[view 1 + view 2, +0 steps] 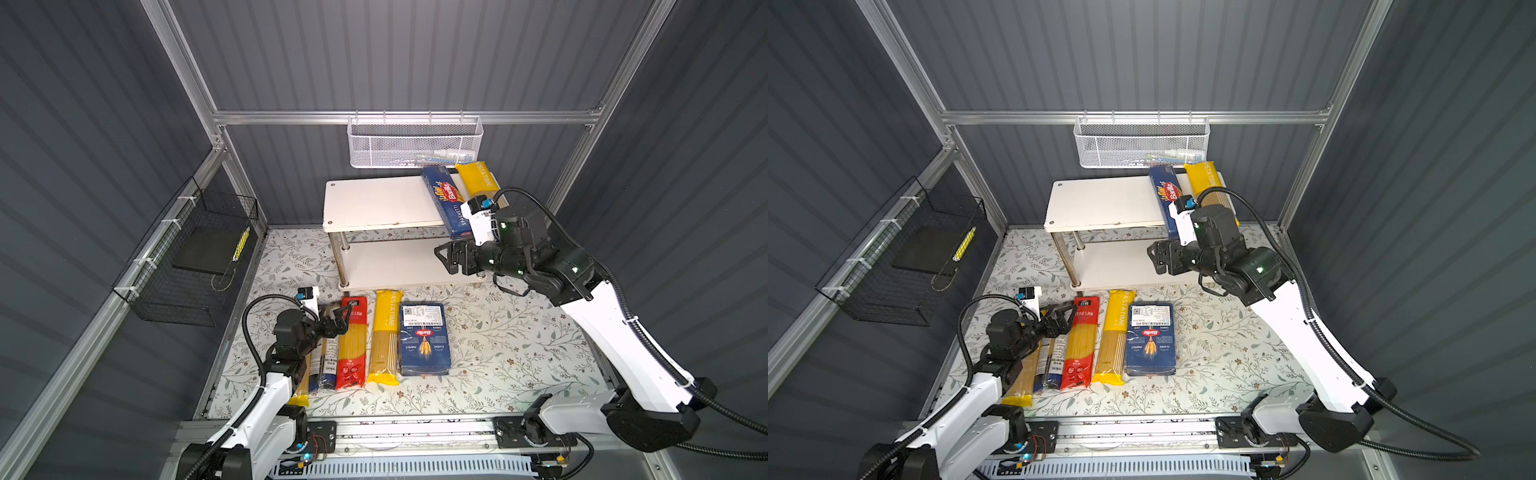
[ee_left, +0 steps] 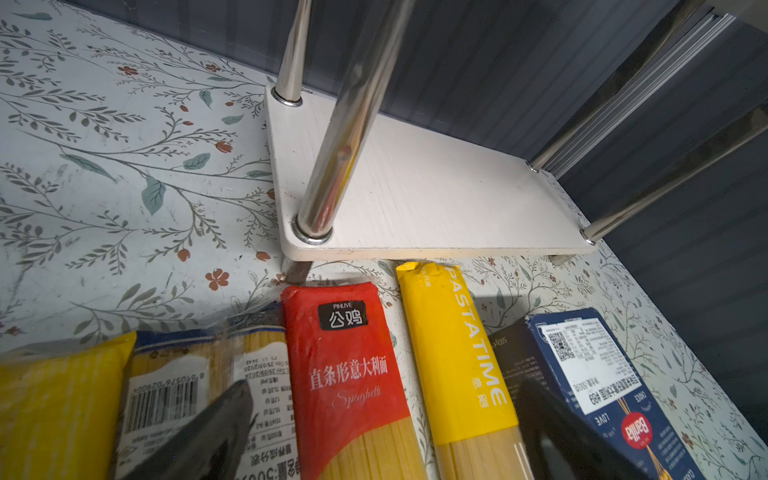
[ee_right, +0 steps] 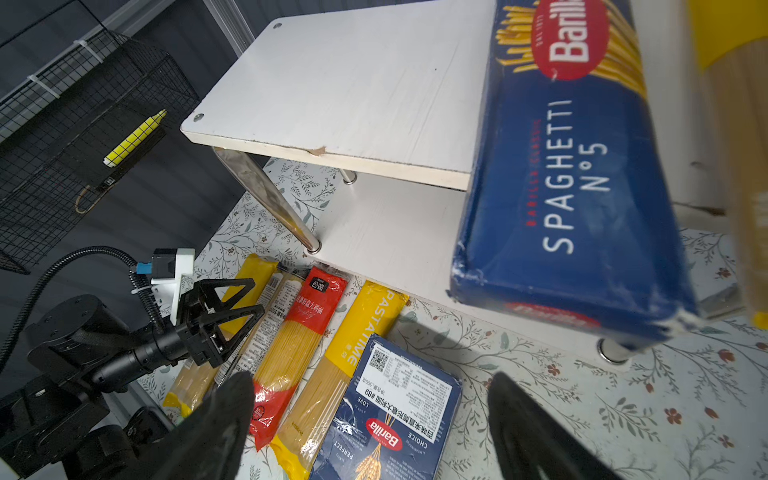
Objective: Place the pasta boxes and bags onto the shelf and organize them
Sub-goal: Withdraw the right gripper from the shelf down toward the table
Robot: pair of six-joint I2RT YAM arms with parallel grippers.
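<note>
In both top views, the yellow-ended bag [image 1: 300,400] and the blue-and-white labelled bag [image 1: 326,368] lying front-left of the shelf [image 1: 374,203] are being partly covered by the left arm [image 1: 291,336], and the near half of the yellow bag [image 1: 478,178] on the shelf's top board is being hidden by the right arm [image 1: 515,232]. In the right wrist view that bag is being blurred and cut off, while the contents of the white mesh basket [image 1: 415,147] above the shelf are being shown too small to tell.
</note>
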